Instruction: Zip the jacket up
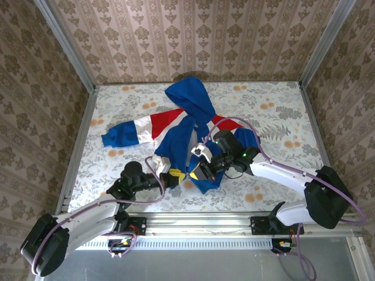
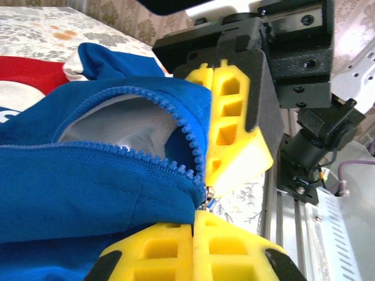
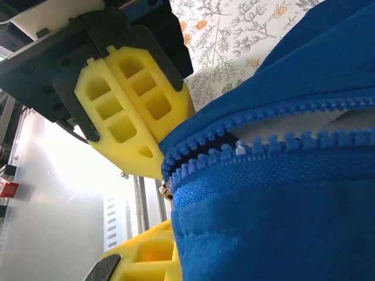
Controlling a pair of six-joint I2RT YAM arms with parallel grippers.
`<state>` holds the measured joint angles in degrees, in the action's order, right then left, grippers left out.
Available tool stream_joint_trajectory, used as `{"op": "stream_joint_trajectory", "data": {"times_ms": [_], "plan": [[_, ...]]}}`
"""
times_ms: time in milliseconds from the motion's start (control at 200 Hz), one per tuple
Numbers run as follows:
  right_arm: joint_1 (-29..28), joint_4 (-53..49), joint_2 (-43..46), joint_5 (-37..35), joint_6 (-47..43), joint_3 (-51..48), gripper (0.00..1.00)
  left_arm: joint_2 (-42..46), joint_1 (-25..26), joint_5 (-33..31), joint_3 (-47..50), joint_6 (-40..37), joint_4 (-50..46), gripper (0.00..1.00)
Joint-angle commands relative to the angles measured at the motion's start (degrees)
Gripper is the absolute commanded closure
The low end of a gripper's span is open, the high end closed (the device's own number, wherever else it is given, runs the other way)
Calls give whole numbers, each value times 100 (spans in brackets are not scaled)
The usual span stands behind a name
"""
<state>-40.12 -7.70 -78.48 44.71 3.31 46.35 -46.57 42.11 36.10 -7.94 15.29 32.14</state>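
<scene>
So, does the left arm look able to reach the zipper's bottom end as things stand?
Likely yes: the left pincer is closed on the jacket right at the zipper's bottom end, nothing between.

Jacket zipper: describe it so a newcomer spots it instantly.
On the floral table lies a blue jacket, hood toward the far wall. Its zipper runs down the front to the near hem, pinched by the left claw and right claw. Open blue teeth with pale lining between set it apart from the red and white bands.
</scene>
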Motion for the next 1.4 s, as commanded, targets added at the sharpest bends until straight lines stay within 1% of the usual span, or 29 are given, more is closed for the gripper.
{"op": "stream_joint_trajectory", "data": {"times_ms": [0, 85, 205, 375, 615, 700, 825, 855, 1010, 1115, 1205, 1260, 1320, 1390], "plan": [[70, 369, -18, 393, 82, 190, 100, 207, 69, -311, -57, -199, -644, 100], [66, 260, -26, 459, 73, 212, 100, 372, 69, -450, -126, -295, -910, 100], [66, 146, -53, 545, 64, 243, 100, 485, 66, -443, -163, -366, -1025, 100], [66, 68, -89, 592, 62, 287, 100, 447, 93, -346, -181, -403, -1034, 100], [82, -98, -62, 545, -24, 395, 100, 354, 295, -305, -396, -663, -1632, 100], [101, -187, -79, 604, -37, 467, 100, 265, 425, -440, -477, -747, -1877, 100], [130, -625, -82, 666, -190, 664, 100, 234, 624, -765, -609, -950, -2340, 100], [132, -619, -238, 703, -184, 665, 100, 229, 658, -839, -627, -978, -2405, 100], [137, -470, -299, 818, -82, 637, 100, 242, 753, -1105, -697, -1059, -2622, 100], [138, -234, -298, 826, -14, 472, 100, 414, 755, -1271, -708, -919, -2567, 100], [130, 17, -341, 898, 130, 329, 100, 783, 721, -1404, -628, -665, -2328, 72], [125, 170, -394, 959, 238, 284, 100, 1139, 665, -1554, -549, -457, -2211, 60], [97, 264, -435, 986, 299, 248, 100, 1581, 553, -1721, -470, -222, -2199, 49], [76, 400, -459, 1026, 365, 209, 100, 2083, 350, -1830, -412, 134, -2281, 42]]}}
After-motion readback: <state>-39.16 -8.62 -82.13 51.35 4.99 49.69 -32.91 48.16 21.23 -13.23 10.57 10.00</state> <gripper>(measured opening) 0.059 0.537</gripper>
